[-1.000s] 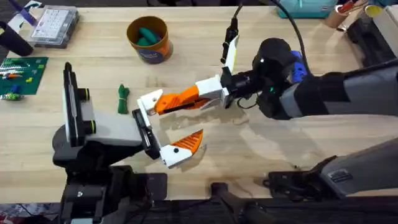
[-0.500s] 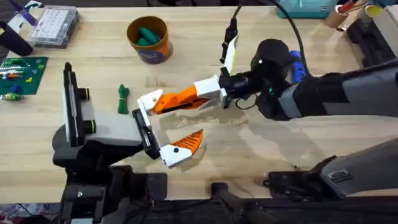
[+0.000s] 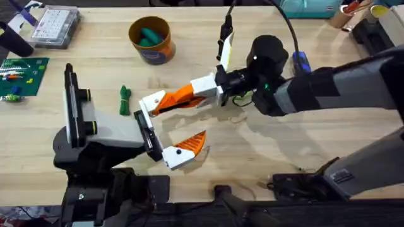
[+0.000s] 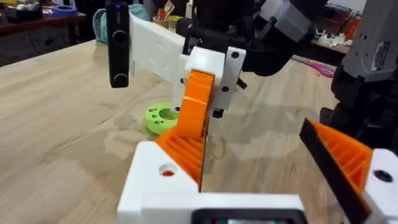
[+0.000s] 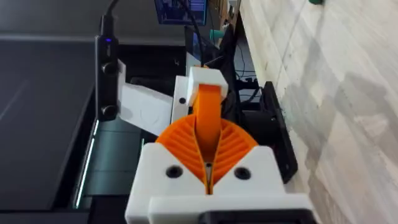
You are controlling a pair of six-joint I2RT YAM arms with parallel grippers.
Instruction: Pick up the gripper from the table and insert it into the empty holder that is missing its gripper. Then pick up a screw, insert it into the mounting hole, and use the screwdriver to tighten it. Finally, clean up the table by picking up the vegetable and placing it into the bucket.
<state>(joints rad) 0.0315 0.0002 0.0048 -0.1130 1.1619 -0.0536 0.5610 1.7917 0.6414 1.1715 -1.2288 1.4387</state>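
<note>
On the left of the worktop (image 3: 252, 157) lies the small dark green vegetable (image 3: 125, 99), and behind it stands the bucket (image 3: 151, 38), well apart from it, with something green already inside. Next comes the left tool (image 3: 167, 129), spread wide: one side is the white holder (image 3: 149, 108) on its black rail (image 3: 145, 135), and the other side is the twin finger (image 3: 189, 145) with the dark dot. The orange finger (image 3: 178, 96) sits up off the wood, with its white base right at the holder. The right tool (image 3: 209, 86) has its pads pressed together on the thin orange end, so the base points at the holder. I think this finger is light and its orange part soft, made of flexible plastic, so it can bend or squash. Its ribs should help the pads hold on, but the thin end could twist or slip if the base jams. Holding it closer to the blocky base would likely be steadier. It is hard to tell if the base is already inside the holder or only touching it, because the white parts run together. I cannot make out a screw or a screwdriver. The right arm (image 3: 328, 94) covers some of the wood under it.
</note>
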